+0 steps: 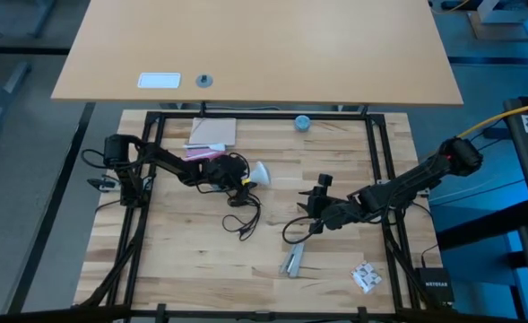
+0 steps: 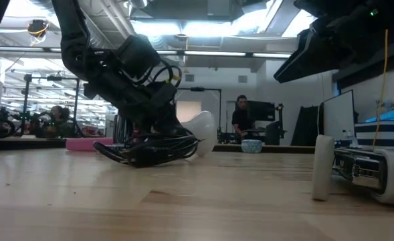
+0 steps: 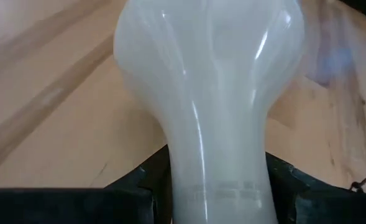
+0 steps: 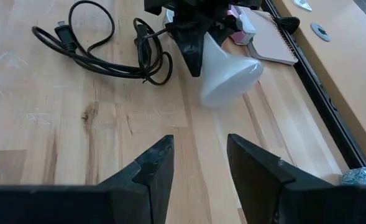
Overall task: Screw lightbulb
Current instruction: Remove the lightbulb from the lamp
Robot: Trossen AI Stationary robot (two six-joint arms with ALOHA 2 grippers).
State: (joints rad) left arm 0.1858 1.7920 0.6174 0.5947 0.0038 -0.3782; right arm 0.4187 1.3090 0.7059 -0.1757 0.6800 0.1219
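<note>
Left claw [image 1: 246, 182] clamped on lightbulb [image 1: 260, 172], black cable [image 1: 244, 218] just beside; right claw [image 1: 315, 199] open.

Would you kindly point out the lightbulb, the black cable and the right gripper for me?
lightbulb [image 4: 229, 74], right wrist view, on its white globe.
black cable [image 4: 89, 56], right wrist view, on its loop lying on the table.
right gripper [image 4: 198, 165], right wrist view, midway between its open fingertips.

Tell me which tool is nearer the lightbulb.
Left. The left tool is shut on the lightbulb at its neck. The right tool sits apart from it, farther right on the table, fingers open and pointing toward the bulb.
</note>
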